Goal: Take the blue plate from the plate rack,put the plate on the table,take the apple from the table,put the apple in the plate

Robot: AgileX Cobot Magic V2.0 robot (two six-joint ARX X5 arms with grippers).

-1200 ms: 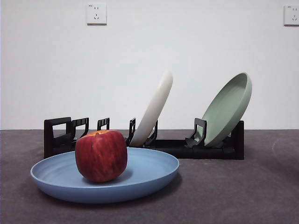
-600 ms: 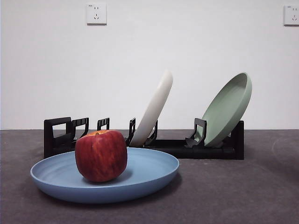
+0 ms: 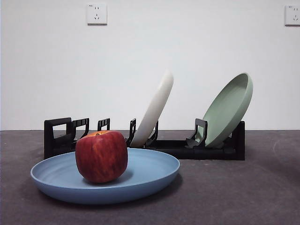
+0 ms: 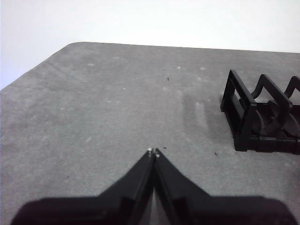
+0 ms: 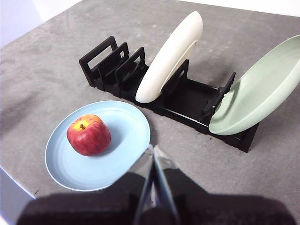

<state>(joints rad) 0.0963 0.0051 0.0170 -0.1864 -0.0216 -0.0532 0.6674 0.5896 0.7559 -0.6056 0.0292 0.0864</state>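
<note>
The red apple (image 3: 101, 156) sits in the blue plate (image 3: 150, 172), which lies flat on the dark grey table (image 3: 234, 192) in front of the black plate rack (image 3: 61, 136). The right wrist view shows the apple (image 5: 88, 135) in the blue plate (image 5: 122, 140) beside the rack (image 5: 187, 101). My right gripper (image 5: 152, 149) is shut and empty, raised above the table near the plate's edge. My left gripper (image 4: 153, 152) is shut and empty over bare table, apart from the rack's end handle (image 4: 243, 112). Neither arm shows in the front view.
A cream-white plate (image 3: 154, 110) and a pale green plate (image 3: 228, 110) lean in the rack; both show in the right wrist view, cream (image 5: 171, 58) and green (image 5: 262, 89). Two wall sockets (image 3: 96, 14) are on the white wall behind. The table's edge curves past the left gripper.
</note>
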